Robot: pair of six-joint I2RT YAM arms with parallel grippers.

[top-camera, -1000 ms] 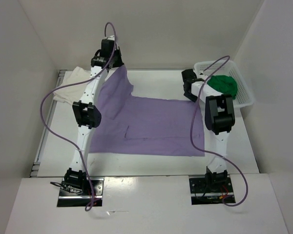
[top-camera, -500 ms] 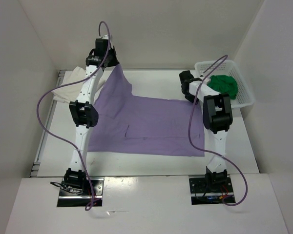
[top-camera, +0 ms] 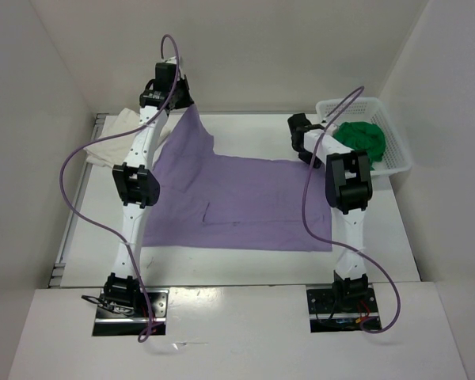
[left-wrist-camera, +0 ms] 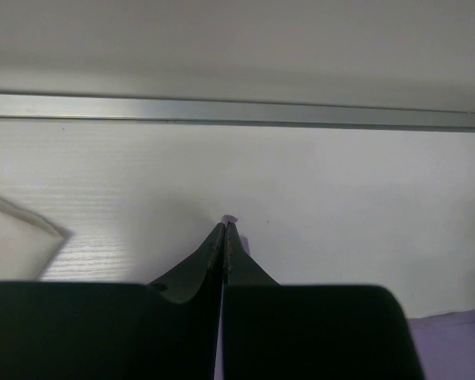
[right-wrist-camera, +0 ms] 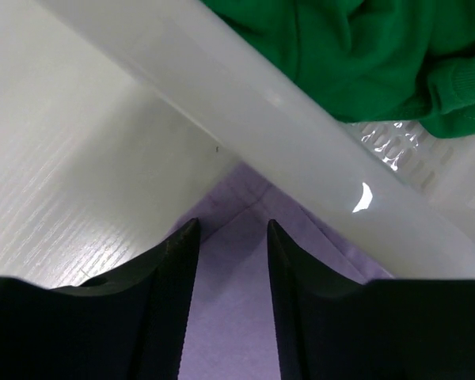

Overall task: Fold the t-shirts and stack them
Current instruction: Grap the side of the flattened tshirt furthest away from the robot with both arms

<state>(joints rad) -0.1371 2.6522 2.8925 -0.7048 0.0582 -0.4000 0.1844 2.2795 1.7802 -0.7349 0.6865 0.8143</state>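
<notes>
**1 lavender t-shirt** (top-camera: 245, 202): spread flat on the table (top-camera: 380, 237). Its far-left corner is lifted, pinched in the clenched left gripper (left-wrist-camera: 224, 229).

**Right gripper** (right-wrist-camera: 229, 229): jaws apart, grasping nothing, over the shirt's far-right corner, just beside the basket (right-wrist-camera: 301, 134) wall.

**1 green t-shirt** (top-camera: 362, 136): bunched in the basket.

**1 cream t-shirt** (top-camera: 111, 142): at the far-left table edge.

**Open room:** bare strips along the table's near and right edges.

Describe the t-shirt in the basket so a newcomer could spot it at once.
At the far right corner of the table stands a white perforated basket. The green t-shirt lies bunched inside it. It alone is bright green; the lavender t-shirt lies spread mid-table, the cream t-shirt far left.
</notes>
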